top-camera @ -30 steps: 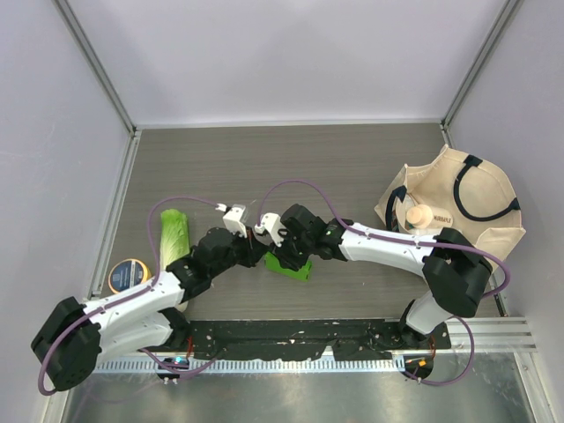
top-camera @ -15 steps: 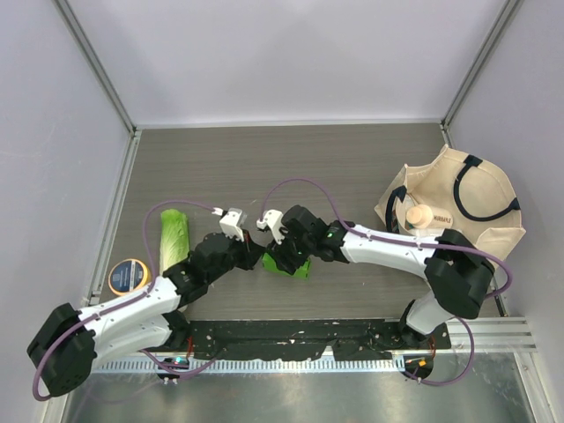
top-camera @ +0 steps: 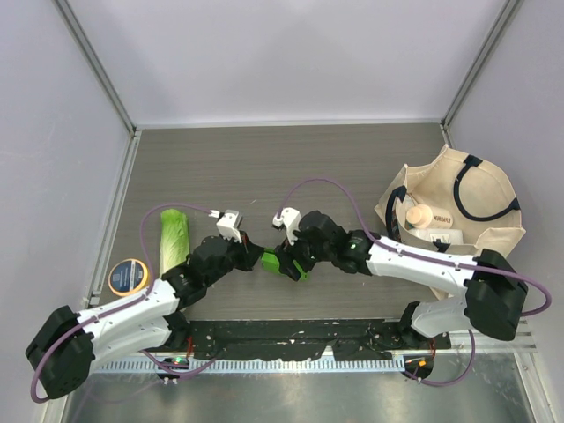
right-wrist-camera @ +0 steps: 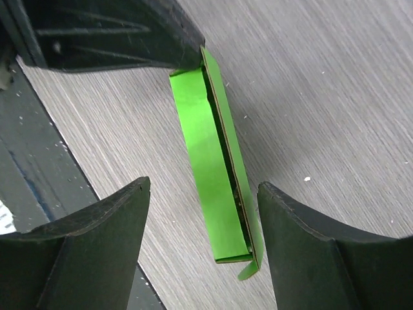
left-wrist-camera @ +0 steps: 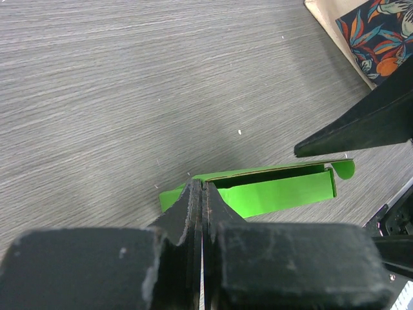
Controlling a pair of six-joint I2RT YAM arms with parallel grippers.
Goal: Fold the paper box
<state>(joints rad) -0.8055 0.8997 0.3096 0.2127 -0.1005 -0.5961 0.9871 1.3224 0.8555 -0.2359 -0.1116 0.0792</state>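
Observation:
The paper box (top-camera: 275, 263) is a bright green, partly folded narrow sleeve lying low over the wood-grain table, between the two arms. My left gripper (top-camera: 256, 258) is shut on its left end; in the left wrist view the closed fingertips (left-wrist-camera: 202, 188) pinch the box (left-wrist-camera: 277, 190) at its near corner. My right gripper (top-camera: 298, 254) stands open, and in the right wrist view it (right-wrist-camera: 203, 184) straddles the box (right-wrist-camera: 210, 161) without touching it. A small flap hangs off the box's free end (right-wrist-camera: 248, 271).
A pale green cabbage (top-camera: 174, 236) and a round tin (top-camera: 129, 275) lie at the left. A beige tote bag (top-camera: 480, 211) with a bottle (top-camera: 421, 216) in it stands at the right. A black rail (top-camera: 291, 339) runs along the near edge.
My right gripper has opened wide, let go of the box and risen a little. The left gripper has stayed shut on the box, which now shows more in the top view.

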